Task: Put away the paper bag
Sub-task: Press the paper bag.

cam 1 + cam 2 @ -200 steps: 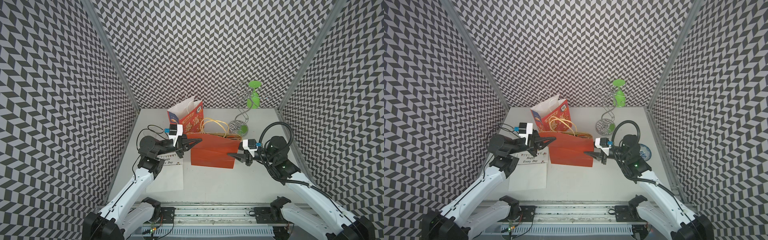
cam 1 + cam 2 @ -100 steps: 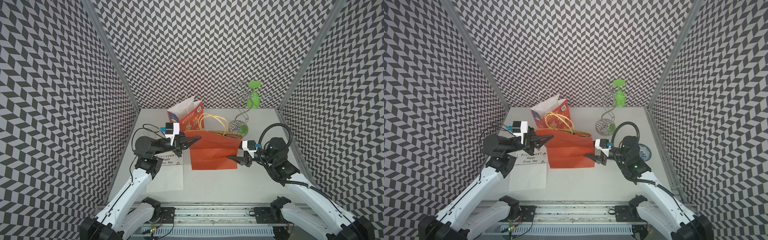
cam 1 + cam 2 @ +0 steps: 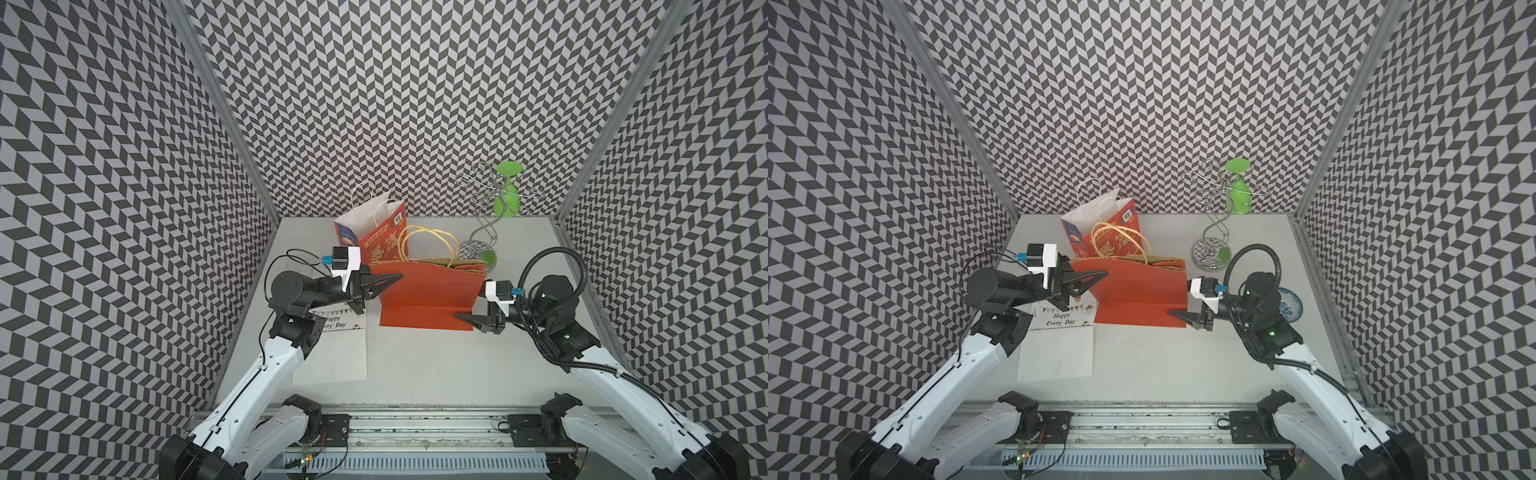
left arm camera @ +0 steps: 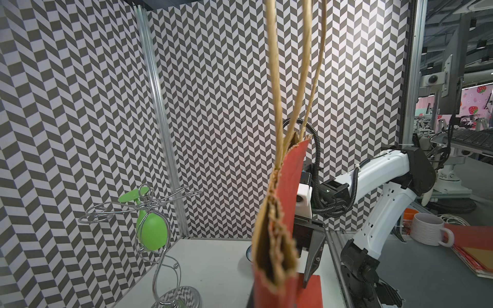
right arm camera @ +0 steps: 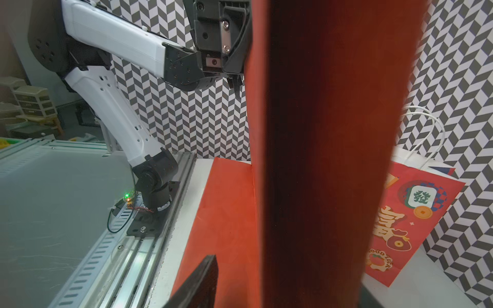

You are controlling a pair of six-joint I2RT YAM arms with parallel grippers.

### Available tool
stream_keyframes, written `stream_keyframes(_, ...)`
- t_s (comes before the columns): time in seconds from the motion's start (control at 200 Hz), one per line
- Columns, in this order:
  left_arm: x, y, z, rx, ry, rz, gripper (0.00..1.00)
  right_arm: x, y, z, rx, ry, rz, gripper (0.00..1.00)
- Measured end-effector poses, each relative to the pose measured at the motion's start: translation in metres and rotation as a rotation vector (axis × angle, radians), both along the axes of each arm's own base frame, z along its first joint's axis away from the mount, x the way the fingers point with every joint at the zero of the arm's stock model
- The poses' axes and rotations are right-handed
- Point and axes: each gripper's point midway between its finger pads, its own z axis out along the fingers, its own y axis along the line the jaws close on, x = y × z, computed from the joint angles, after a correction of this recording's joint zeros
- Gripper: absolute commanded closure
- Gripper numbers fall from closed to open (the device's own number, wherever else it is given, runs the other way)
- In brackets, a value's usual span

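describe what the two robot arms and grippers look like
The left arm and right arm: white shells, black joints. The left gripper and right gripper: black, pointed wedge fingers, each with a white camera block and blue plug. A ribbed black hose loops over the right arm.

Wire stand (image 3: 483,254) standing at back right of bench (image 3: 419,365), green glass (image 3: 508,203) hanging upside down from it. Printed gift bag (image 3: 374,235) standing upright at back left, mouth gaping. White sheet (image 3: 332,353) reading "Happy Every Day" lying flat at front left. Blue-patterned dish (image 3: 1291,305) sitting near right edge.
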Motion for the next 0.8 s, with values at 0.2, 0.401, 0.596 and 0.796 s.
stream_keyframes(0.2, 0.006, -0.003, -0.02, 0.025, 0.035, -0.007, 1.0, -0.005, 0.001, 0.031, 0.05, -0.057, 0.032, 0.92)
stream_keyframes(0.401, 0.009, -0.005, -0.028, 0.035, 0.047, -0.008, 1.0, -0.008, 0.002, 0.039, 0.056, -0.06, 0.06, 0.71)
stream_keyframes(0.596, 0.009, -0.006, -0.035, 0.054, 0.044, -0.011, 1.0, -0.01, 0.002, 0.045, 0.069, -0.062, 0.067, 0.72)
stream_keyframes(0.796, 0.012, -0.007, -0.058, 0.081, 0.077, -0.009, 1.0, -0.016, 0.002, 0.053, 0.077, -0.062, 0.082, 1.0)
